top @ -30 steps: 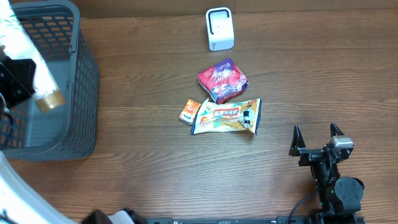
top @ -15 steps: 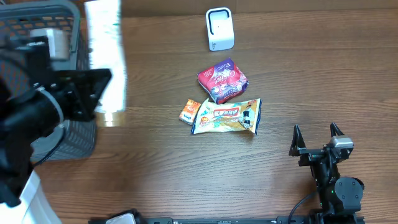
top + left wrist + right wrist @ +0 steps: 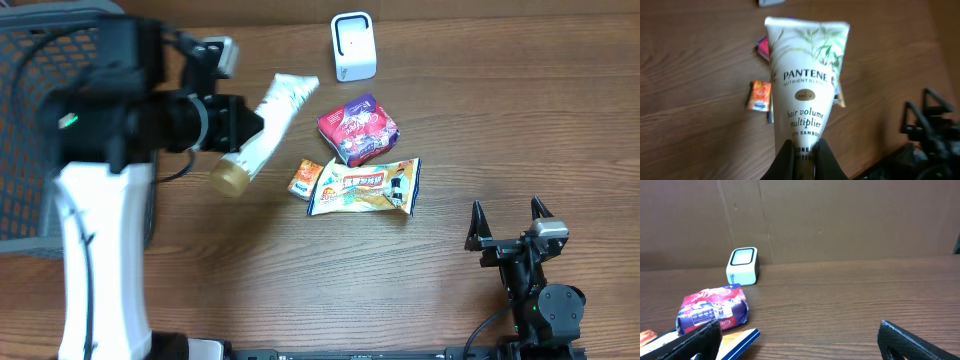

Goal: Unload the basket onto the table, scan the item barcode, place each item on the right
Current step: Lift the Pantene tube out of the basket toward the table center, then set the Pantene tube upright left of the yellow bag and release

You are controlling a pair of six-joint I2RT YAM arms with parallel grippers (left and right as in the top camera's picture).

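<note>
A white Pantene tube [image 3: 270, 118] with a gold cap hangs slanted above the table, left of the pile of packets. My left gripper [image 3: 243, 130] is shut on it near the cap end. In the left wrist view the fingers [image 3: 787, 157] clamp the tube [image 3: 807, 85] just below its printed label, and no barcode shows on the side facing this view. The white scanner [image 3: 353, 46] stands at the back of the table, beyond the tube's flat end, and also shows in the right wrist view [image 3: 743, 265]. My right gripper [image 3: 507, 212] rests open at the front right, holding nothing [image 3: 800, 330].
A grey mesh basket [image 3: 25, 120] stands at the far left, partly behind my left arm. A purple-red packet [image 3: 358, 128], a snack bag [image 3: 365, 187] and a small orange packet [image 3: 305, 179] lie in the table's middle. A brown wall backs the table.
My left arm has carried the tube out of the basket and rightward over the table toward the middle. The right arm has not moved.
</note>
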